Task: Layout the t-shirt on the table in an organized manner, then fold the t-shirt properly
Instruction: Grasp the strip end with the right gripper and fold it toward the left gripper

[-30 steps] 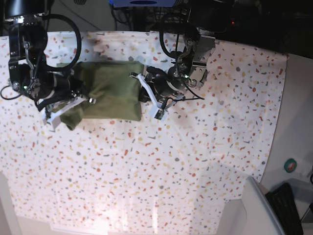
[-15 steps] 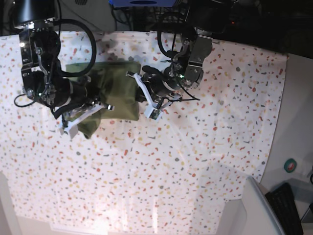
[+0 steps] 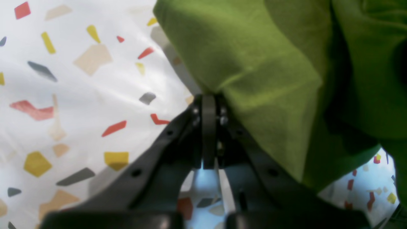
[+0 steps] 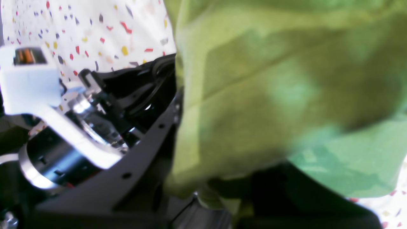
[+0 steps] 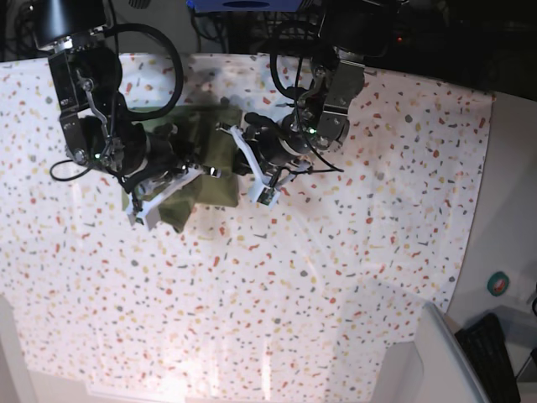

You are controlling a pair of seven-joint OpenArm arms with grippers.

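An olive-green t-shirt (image 5: 201, 164) lies bunched at 11 o'clock on the speckled table (image 5: 352, 252). The right hand (image 5: 195, 170) grips its lifted left fold. At the shirt's 3 o'clock edge, the left hand (image 3: 208, 105) is closed, pinching the cloth.

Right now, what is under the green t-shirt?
Under the t-shirt only the speckled table shows around its edges. The right gripper covers part; anything beneath the cloth is hidden.
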